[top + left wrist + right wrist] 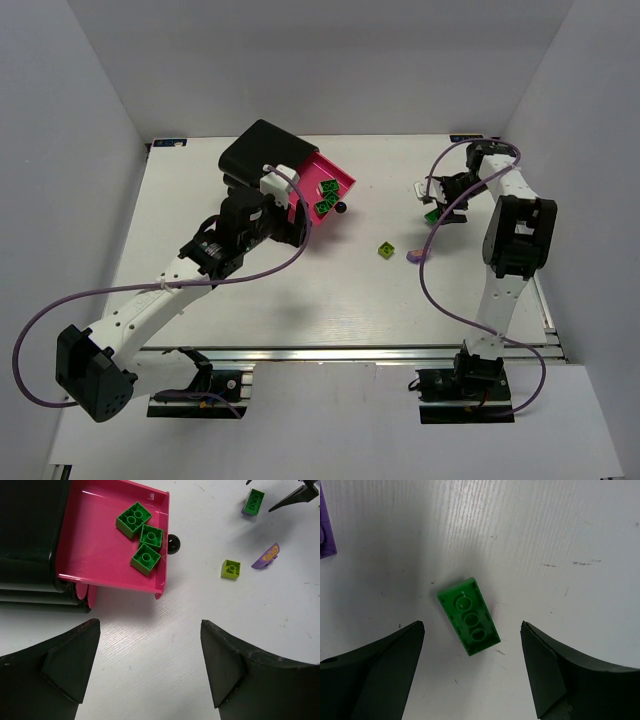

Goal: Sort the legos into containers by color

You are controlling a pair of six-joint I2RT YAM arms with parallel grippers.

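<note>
From above, we are seeing the left gripper (pixel 297 232) hovering just beside the pulled-out pink drawer (pixel 343 177), the right gripper (pixel 443 212) well apart from it. Through the left wrist, we are finding its fingers standing wide apart and empty, three green bricks (pixel 151 535) lying in the drawer ahead-left, a yellow-green brick (pixel 230 569) ahead-right. Through the right wrist, those jaws are gaping too, a long green brick (pixel 468 615) lying untouched between them.

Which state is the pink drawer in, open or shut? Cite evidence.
Open: the pink drawer is pulled out of the black casing, with three green bricks lying inside.
</note>
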